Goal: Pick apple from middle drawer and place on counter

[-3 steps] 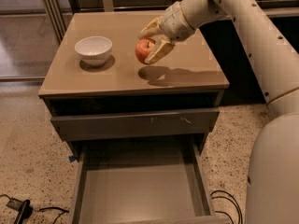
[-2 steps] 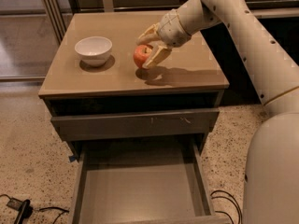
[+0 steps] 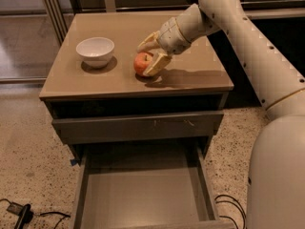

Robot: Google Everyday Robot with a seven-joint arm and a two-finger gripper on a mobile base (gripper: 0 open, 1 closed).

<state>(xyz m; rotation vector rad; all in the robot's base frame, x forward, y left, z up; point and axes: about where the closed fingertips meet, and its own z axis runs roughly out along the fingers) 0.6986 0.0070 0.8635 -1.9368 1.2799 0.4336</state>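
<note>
Your cream two-finger gripper point(image 3: 147, 57) sits low over the glossy tan counter point(image 3: 190, 82), opening round the small red apple point(image 3: 140, 64). The white ceramic bowl point(image 3: 96, 50) stands to the left of the apple; front edge lies open. Below, the dark-grey middle drawer point(image 3: 143, 194) gapes, reachable from above.

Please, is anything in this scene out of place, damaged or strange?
Nothing is spilled or askew. The gripper is around the apple on the counter, beside the white bowl. Only the middle drawer stands open, empty, and the drawer front above it has small scratches.
</note>
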